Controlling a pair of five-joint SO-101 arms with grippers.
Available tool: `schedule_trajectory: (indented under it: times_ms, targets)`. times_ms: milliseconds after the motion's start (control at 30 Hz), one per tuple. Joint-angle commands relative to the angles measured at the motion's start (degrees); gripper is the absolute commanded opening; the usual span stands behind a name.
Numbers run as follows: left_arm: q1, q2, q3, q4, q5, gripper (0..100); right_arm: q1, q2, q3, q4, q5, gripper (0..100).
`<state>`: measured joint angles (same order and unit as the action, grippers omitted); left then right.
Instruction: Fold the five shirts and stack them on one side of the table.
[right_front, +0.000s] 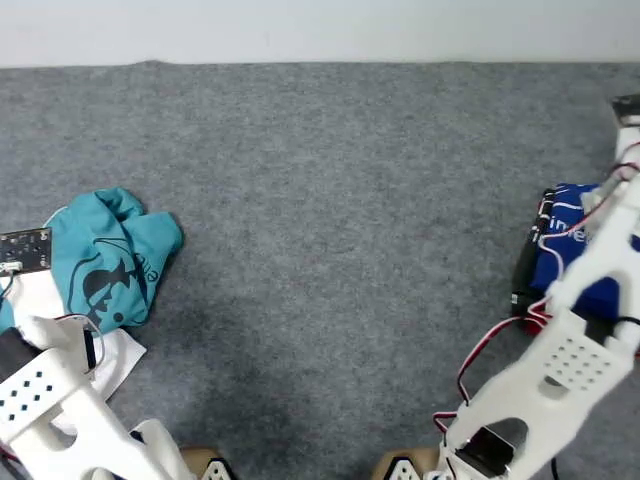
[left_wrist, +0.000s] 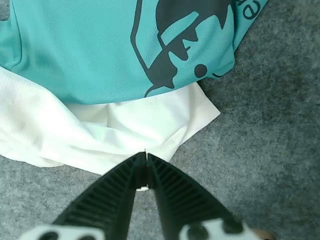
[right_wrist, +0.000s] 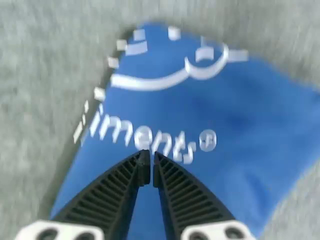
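A teal shirt (right_front: 110, 255) with a dark print lies crumpled at the table's left edge, on top of a white shirt (right_front: 118, 362). In the left wrist view the teal shirt (left_wrist: 100, 50) overlaps the white shirt (left_wrist: 125, 130). My left gripper (left_wrist: 146, 159) is shut at the white shirt's near edge, and a sliver of white cloth shows between its jaws. At the table's right edge a folded blue shirt (right_front: 570, 250) lies on a black one (right_front: 525, 270). My right gripper (right_wrist: 151, 161) is shut just over the blue shirt (right_wrist: 225, 115), with nothing held.
Grey carpet (right_front: 340, 200) covers the table from the teal shirt across to the blue stack. The left arm (right_front: 50, 400) rises from the bottom left corner. The right arm (right_front: 560, 370) leans over the stack, trailing red and black wires (right_front: 480, 355).
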<state>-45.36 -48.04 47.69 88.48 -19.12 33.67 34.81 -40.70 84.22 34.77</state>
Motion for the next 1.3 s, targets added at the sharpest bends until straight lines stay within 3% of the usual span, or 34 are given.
schedule_trajectory:
  times_ms: [0, 333, 567, 733, 833, 1100, 1267]
  targets:
    - [0.26, -0.88, -0.31, -0.62, -0.44, 1, 4.62, -5.85, -1.41, 4.00, -0.18, 2.5]
    - [0.26, -0.88, -0.31, -0.62, -0.44, 1, 18.07, -7.60, -1.23, 6.64, 6.42, 2.5]
    - [0.26, -0.88, -0.31, -0.70, -0.62, 1, 20.70, 4.53, -0.44, 6.11, 6.33, 2.5]
    - [0.26, -0.88, -0.31, -0.62, -0.62, 1, 24.66, 5.23, -0.88, 8.22, 6.59, 2.5]
    - [0.26, -0.88, -0.31, -0.62, -0.70, 1, 24.57, 3.21, -2.90, 11.38, 6.59, 2.5]
    - [0.26, -0.88, -0.31, -0.62, -0.70, 1, 16.31, -4.53, -4.13, 11.56, 6.24, 2.5]
    - [0.26, -0.88, -0.40, -0.62, -0.70, 1, 12.88, -8.75, -4.22, 5.41, 6.24, 2.5]
